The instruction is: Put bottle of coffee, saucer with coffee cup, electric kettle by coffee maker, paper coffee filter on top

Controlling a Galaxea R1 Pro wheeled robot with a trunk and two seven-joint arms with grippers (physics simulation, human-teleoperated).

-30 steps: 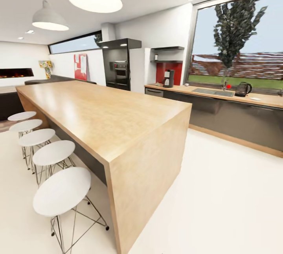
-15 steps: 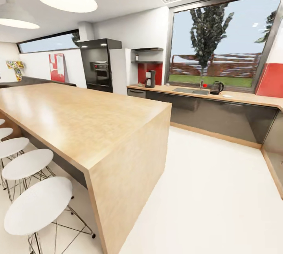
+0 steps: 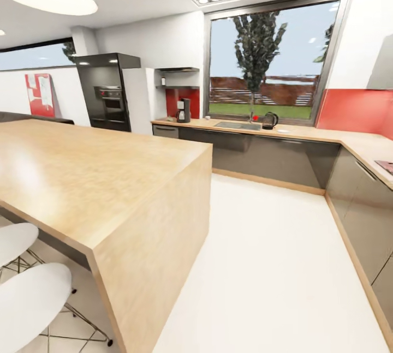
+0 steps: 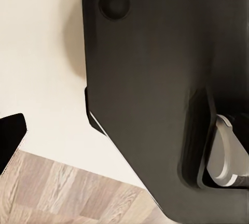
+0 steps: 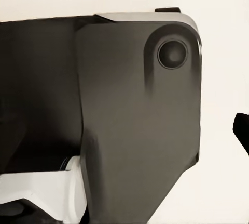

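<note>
The robot is looking across a kitchen from beside a long pale-wood island counter [image 3: 103, 178], with the far wooden countertop [image 3: 305, 133] running under a big window [image 3: 267, 61]. On that countertop a black, boxy coffee maker [image 3: 183, 110] is standing against a red backsplash, and a dark rounded electric kettle [image 3: 269, 120] is sitting well apart from it, past the steel sink [image 3: 236, 125]. Just beyond the kettle something small, pale and flat is lying — possibly the saucer, too small to tell. Above the coffee maker a dark wall shelf [image 3: 177, 87] is hanging; the bottle of coffee is presumably up there, though I cannot make it out.

Both wrist cameras are facing dark curved panels of the robot's own body [image 4: 155, 94] over pale floor, so the arms seem to be hanging tucked at its sides. I cannot tell whether either claw is apart or together, or holding anything. Every task item is lying far ahead of both claws — the base needs to be rolling round the island's end first, and neither arm is looking clearly nearer.
</note>
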